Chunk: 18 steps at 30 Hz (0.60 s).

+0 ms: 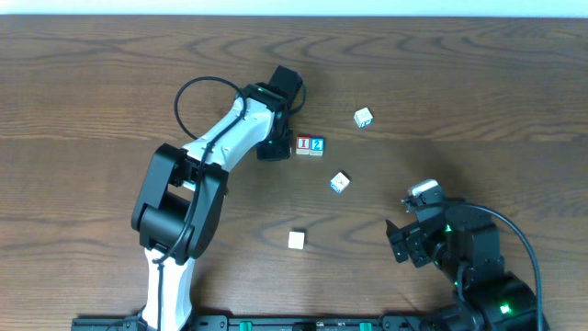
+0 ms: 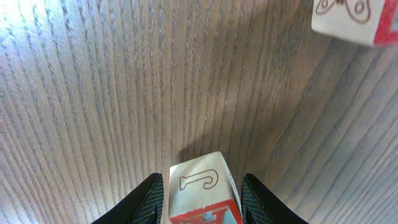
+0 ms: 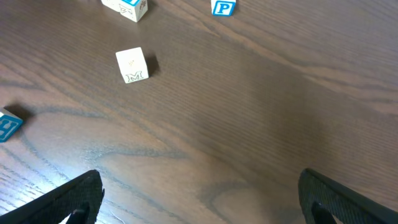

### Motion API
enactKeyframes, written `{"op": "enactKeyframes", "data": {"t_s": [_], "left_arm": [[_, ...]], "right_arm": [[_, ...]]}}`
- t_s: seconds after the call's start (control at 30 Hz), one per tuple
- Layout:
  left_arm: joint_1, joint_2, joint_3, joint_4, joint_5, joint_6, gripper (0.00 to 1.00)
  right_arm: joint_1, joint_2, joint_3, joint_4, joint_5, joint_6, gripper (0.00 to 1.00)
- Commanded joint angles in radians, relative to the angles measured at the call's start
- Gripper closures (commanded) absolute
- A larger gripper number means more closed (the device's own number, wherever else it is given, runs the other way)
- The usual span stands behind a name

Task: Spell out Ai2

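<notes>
Cube [image 2: 198, 177] with a red edge, bottom centre, is between the left gripper's open fingers beside I [image 1: 303, 145] and 2 [image 1: 317, 145]; right gripper [image 3: 202, 193] gapes wide.

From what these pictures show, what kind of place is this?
Probably a robotics lab or test bench. A white robot arm and a black robot arm stand at a wooden table, and small letter blocks lie on it.
</notes>
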<state>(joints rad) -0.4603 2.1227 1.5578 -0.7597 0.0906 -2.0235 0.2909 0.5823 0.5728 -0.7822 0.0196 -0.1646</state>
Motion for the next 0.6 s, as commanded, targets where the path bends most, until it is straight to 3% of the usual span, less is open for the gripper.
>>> {"op": "enactKeyframes", "data": {"t_s": [0.0, 0.57], "left_arm": [[0.015, 0.015, 0.009, -0.014, -0.008, -0.059, 0.59], [0.016, 0.015, 0.009, -0.046, 0.026, -0.052, 0.59]], "right_arm": [[-0.009, -0.002, -0.001, 0.001, 0.006, 0.006, 0.01], [-0.009, -0.002, -0.001, 0.000, 0.006, 0.006, 0.01]]}}
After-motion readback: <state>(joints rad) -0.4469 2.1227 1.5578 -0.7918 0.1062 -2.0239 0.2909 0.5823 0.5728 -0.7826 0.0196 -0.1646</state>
